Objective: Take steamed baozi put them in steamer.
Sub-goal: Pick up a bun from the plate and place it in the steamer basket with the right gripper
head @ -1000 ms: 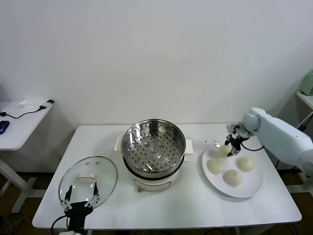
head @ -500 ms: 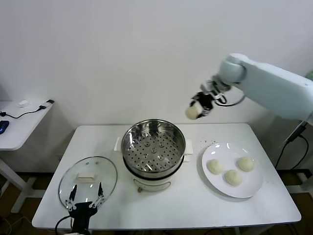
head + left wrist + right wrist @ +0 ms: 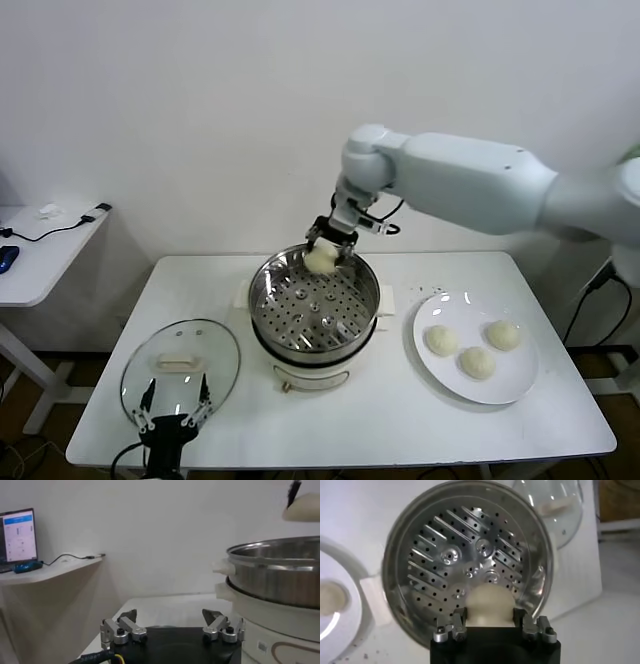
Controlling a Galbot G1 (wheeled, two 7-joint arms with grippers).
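Note:
My right gripper (image 3: 323, 252) hangs over the far rim of the steamer (image 3: 372, 290) and is shut on one steamed baozi (image 3: 320, 258), a cream-white domed bun. From the right wrist view the baozi (image 3: 488, 604) sits between both fingers (image 3: 457, 616) above the perforated tray of the steamer (image 3: 395, 540). Three more baozi (image 3: 440, 340) (image 3: 476, 362) (image 3: 503, 334) lie on the white plate (image 3: 515, 385) to the right. My left gripper (image 3: 172, 402) is parked low at the table's front left edge, open and holding nothing (image 3: 171, 620).
A round glass lid (image 3: 215, 350) lies flat on the table left of the steamer, just beyond my left gripper. A small side table (image 3: 40, 260) with a cable stands at the far left. The wall is close behind the table.
My right arm lifted one baozi off the plate, swung it left through the air and now holds it over the steamer's far rim. The left arm stayed put.

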